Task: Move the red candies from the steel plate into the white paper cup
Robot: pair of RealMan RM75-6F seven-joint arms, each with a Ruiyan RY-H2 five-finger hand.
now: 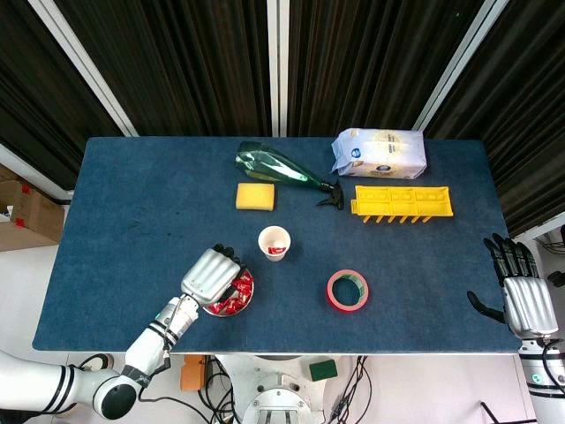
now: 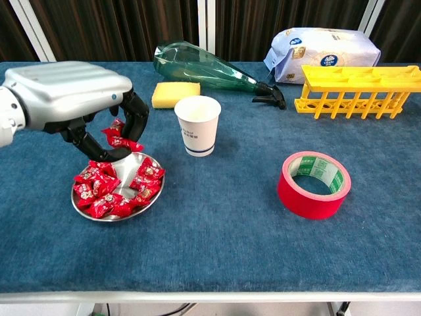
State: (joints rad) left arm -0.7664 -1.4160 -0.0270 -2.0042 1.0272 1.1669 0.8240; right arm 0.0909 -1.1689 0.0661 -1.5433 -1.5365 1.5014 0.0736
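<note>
A steel plate (image 2: 152,197) heaped with red candies (image 2: 112,189) sits at the front left of the table; in the head view the plate (image 1: 244,304) shows partly under my hand. My left hand (image 2: 69,99) hovers above the plate and pinches a red candy (image 2: 119,139) in its curled fingers. The same left hand (image 1: 210,276) shows in the head view. The white paper cup (image 2: 198,125) stands upright just right of that hand, with something red inside the cup (image 1: 274,242). My right hand (image 1: 525,299) stays off the table's right edge, fingers spread, holding nothing.
A red tape roll (image 2: 314,184) lies right of the cup. Behind the cup are a yellow sponge (image 2: 175,93), a green bottle (image 2: 210,68) on its side, a yellow rack (image 2: 356,89) and a white bag (image 2: 322,47).
</note>
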